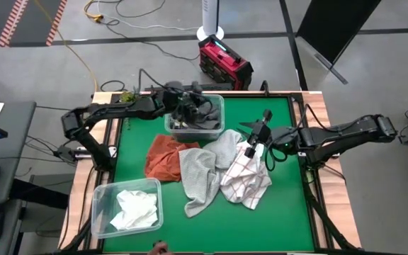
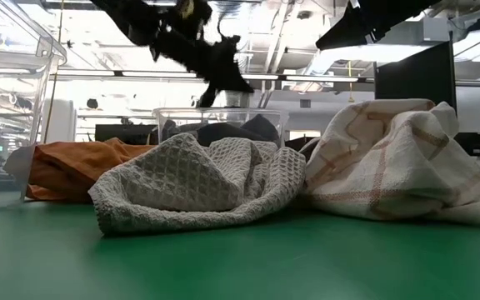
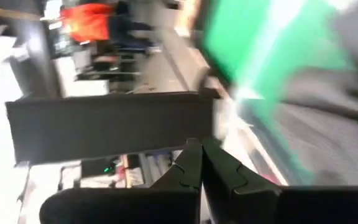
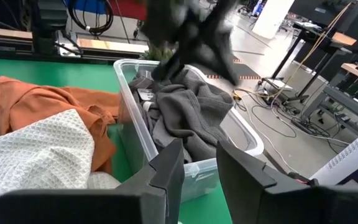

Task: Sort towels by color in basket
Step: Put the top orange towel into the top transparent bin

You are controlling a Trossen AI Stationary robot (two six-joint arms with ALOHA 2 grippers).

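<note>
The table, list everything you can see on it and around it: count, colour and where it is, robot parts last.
Table: one, green top, wooden edge.
Far bin: one, clear plastic, far middle of the table, holding dark grey towels.
Near bin: one, clear plastic, near left corner, holding a white towel.
Orange towel: one, rust orange, loose, just in front of the far bin.
Light grey towel: one, waffle weave, middle of the table.
Checked towel: one, white with red lines, right of the light grey towel.
Red case: one, on the floor beyond the table.
Left gripper: shut, over the far bin.
Right gripper: part open, empty, above the checked towel.
</note>
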